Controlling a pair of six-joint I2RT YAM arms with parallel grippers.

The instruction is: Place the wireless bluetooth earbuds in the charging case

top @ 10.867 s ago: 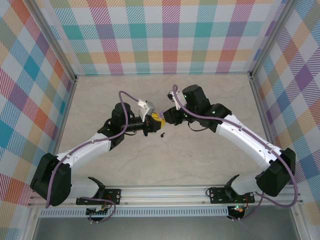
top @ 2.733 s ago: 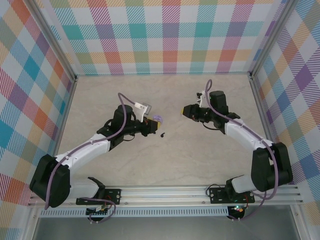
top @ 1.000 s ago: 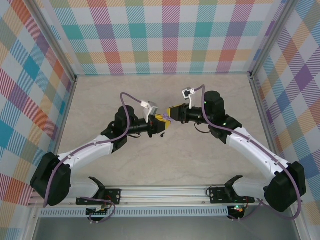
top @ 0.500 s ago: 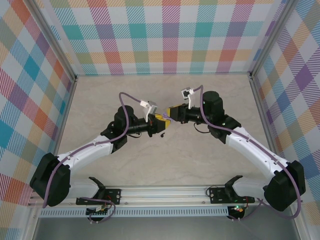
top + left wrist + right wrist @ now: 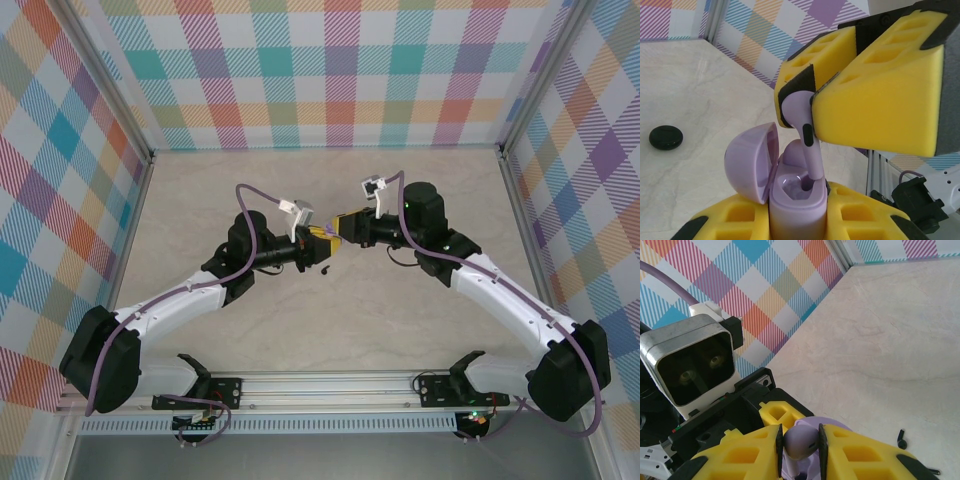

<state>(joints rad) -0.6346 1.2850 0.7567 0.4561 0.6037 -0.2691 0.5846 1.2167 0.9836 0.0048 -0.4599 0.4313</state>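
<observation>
The left claw [image 5: 318, 246] is clamped on a lavender charging case [image 5: 797, 207], which stands upright between its yellow pads with the lid [image 5: 752, 160] swung open to the left. In the left wrist view, a black round case [image 5: 666, 136] lies on the tabletop [image 5: 400, 330], well apart to the left. Over the open case hangs a lavender earbud [image 5: 799, 111], head up, its stem reaching down into the case's well. The right claw [image 5: 799, 437] pinches the head of this earbud between narrow-set pads, meeting the left claw tip to tip above the middle of the tabletop. A black earbud [image 5: 327, 268] lies loose on the tabletop just near of the two claws.
</observation>
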